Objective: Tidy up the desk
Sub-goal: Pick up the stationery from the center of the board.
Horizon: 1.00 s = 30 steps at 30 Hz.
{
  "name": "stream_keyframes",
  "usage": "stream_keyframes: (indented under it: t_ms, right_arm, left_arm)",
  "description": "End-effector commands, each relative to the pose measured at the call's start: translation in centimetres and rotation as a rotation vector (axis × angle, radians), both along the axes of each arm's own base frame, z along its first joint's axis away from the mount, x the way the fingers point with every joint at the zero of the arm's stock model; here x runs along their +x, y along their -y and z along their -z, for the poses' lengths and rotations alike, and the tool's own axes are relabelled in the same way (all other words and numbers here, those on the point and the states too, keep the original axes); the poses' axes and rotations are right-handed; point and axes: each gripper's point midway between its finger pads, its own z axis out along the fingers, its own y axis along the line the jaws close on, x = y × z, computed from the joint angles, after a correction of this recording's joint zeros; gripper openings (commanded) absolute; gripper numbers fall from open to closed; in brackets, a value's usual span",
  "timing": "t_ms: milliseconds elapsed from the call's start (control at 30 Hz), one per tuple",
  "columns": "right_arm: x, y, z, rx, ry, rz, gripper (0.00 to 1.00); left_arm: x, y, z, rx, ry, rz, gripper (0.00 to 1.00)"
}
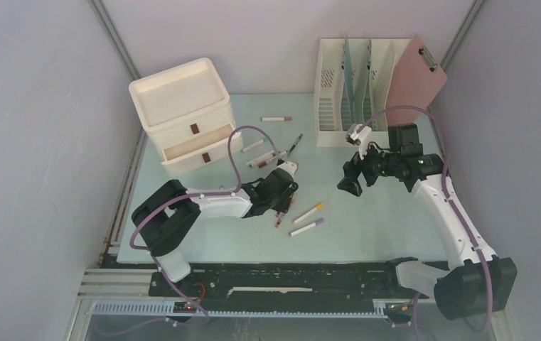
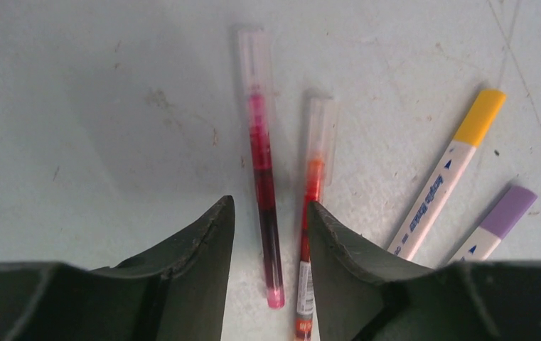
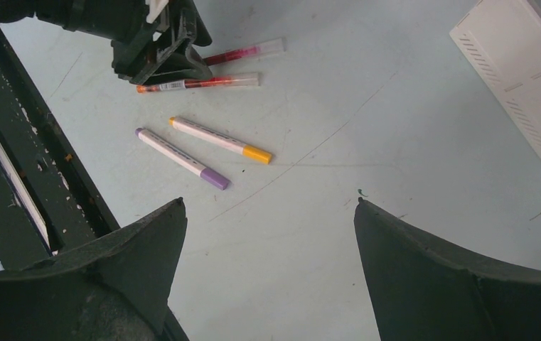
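Left gripper [image 2: 271, 207] stands half-spread astride a red pen [image 2: 263, 185], an orange pen [image 2: 313, 179] hard by one finger. Right gripper [image 3: 270, 202] gapes wide above the desk [image 3: 395, 106]

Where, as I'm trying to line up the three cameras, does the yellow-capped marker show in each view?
Top external: the yellow-capped marker lies just below centre.
Left wrist: right side, slanting, cap uppermost.
Right wrist: left of centre, upper half.
Shared landmark: the purple-capped marker beside it.
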Motion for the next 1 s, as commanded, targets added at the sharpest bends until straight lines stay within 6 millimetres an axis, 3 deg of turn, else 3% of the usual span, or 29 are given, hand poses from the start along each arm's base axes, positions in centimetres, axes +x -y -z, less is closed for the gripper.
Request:
stream_keyframes:
  t_ms: [0,267,400,500,833,967]
  right_arm:
    - [0.1,0.0,-0.7,0.007,0.037,-0.010,0.95]
    - [-0.3,-1.1,-0.3,0.001,0.025,-0.051,0.95]
    - [-0.6,-1.5,-0.3,-0.004,0.031,-0.068,0.95]
    - [-0.5,-1.3,-0.5,-0.004,0.038,-0.060,0.95]
    - [-0.3,-0.7,-0.8,0.013,0.039,-0.038,0.95]
    - [-0.2,-0.3,-1.2,0.024,0.048,-0.025,0.95]
  left_arm:
    - [0.2,0.8,-2.7,-0.084,0.060,0.013,0.49]
    - [0.8,1.1,-3.2,-0.086,0.075,0.004,0.51]
    - [1.9,0.8,-3.4,-0.068,0.097,-0.026,0.46]
    - [2.0,-0.1,-2.7,-0.017,0.078,-0.033,0.39]
    - [1.2,-0.2,-0.2,0.015,0.005,-0.022,0.34]
    - [1.1,-0.1,0.4,0.015,-0.007,-0.024,0.27]
